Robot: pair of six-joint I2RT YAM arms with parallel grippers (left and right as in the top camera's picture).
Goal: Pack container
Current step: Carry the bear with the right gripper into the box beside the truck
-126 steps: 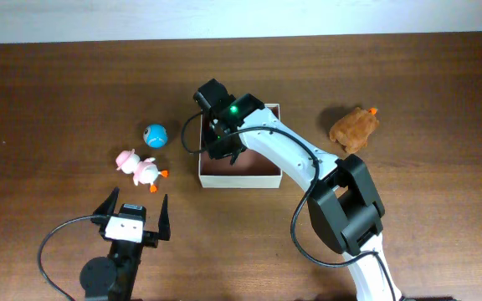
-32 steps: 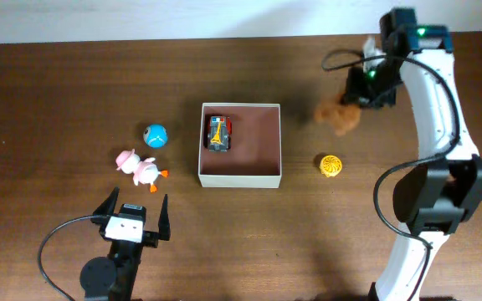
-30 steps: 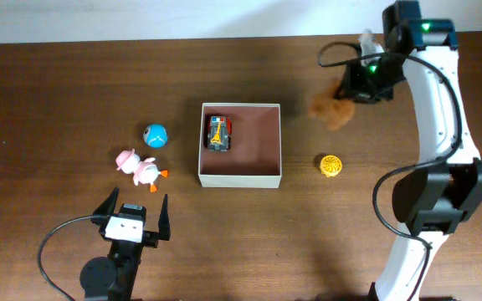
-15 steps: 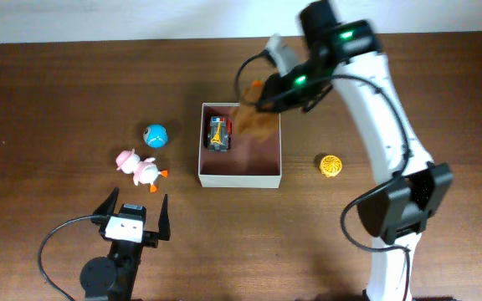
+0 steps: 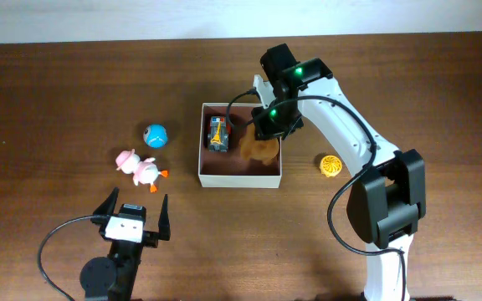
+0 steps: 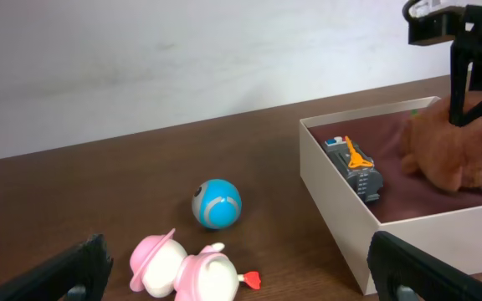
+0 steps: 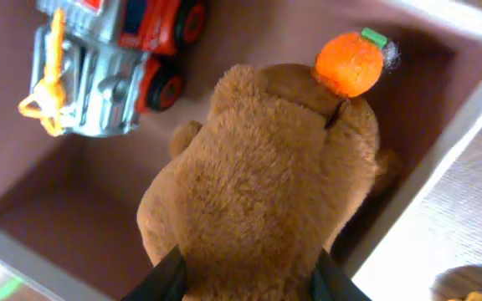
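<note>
Square white-walled container (image 5: 239, 181), fuzzy brown plush toy (image 5: 258, 149) inside, clamped by right fingers (image 7: 170, 280), left fingers (image 6: 74, 272) apart; risk of fur snagging on release, dragging toy out.

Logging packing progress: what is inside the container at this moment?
In the container, a toy truck lies near one wall. A brown plush toy, gripped by the right hand, is beside it. The floor under the plush is covered.
</note>
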